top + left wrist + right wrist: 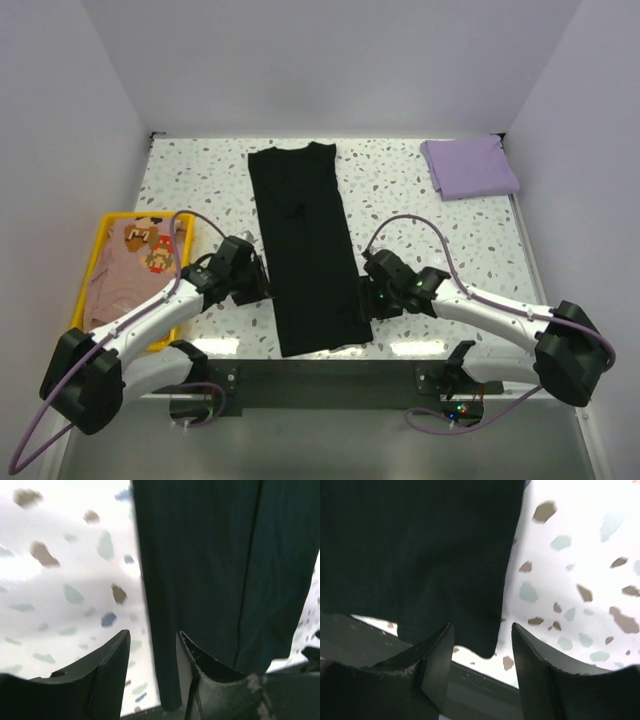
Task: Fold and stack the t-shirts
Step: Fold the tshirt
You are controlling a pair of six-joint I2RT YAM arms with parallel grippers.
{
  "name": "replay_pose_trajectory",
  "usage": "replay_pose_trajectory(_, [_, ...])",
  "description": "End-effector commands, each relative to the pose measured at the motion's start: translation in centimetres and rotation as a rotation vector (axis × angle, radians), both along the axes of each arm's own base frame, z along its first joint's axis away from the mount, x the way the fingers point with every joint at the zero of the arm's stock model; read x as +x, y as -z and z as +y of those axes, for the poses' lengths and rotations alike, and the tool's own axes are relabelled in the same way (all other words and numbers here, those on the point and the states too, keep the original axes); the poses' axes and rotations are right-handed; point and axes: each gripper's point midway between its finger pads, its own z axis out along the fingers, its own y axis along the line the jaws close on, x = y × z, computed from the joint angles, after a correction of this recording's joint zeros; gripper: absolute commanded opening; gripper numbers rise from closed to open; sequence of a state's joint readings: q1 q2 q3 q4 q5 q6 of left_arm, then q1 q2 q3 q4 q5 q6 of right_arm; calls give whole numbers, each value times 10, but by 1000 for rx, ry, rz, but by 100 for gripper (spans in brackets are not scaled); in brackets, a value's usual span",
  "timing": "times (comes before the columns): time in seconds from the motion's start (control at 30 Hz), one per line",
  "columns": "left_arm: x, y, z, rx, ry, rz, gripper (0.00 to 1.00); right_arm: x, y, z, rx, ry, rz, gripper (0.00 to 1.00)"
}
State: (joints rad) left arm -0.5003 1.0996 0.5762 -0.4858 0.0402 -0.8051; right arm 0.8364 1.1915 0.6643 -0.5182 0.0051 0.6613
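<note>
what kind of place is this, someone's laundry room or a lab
Most likely a robot lab test cell, not a home: plain white walls box in a speckled terrazzo-style tabletop, two white-and-black robot arms are bolted at its near edge, and a long black cloth t-shirt lies staged between them.

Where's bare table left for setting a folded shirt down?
Free: the far-left table between black shirt and wall, beyond the tray; also the right side, between black shirt and lavender shirt. Crowded: the near edge, where left gripper and right gripper flank the black shirt.
</note>
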Motion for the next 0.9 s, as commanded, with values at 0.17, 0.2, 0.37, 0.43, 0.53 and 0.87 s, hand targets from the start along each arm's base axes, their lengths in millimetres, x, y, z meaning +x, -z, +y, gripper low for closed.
replay_pose_trajectory(0.17, [-74,18,-21,-22,113,160,44,-24,9,2,-111,-83,29,47])
replay_pose_trajectory(0.2, [-78,19,-23,-27,121,163,44,-24,10,2,-118,-84,26,45])
replay_pose_trajectory(0.37, [-93,24,-34,-11,179,177,44,-24,16,0,-171,-78,7,43])
replay_pose_trajectory(0.43, [-99,27,-36,0,198,191,44,-25,17,2,-172,-80,6,43])
replay_pose_trajectory(0.53, [-103,31,-38,12,211,200,44,-25,21,2,-176,-72,6,44])
replay_pose_trajectory(0.87, [-114,36,-51,-11,266,225,40,-31,31,2,-169,-57,25,40])
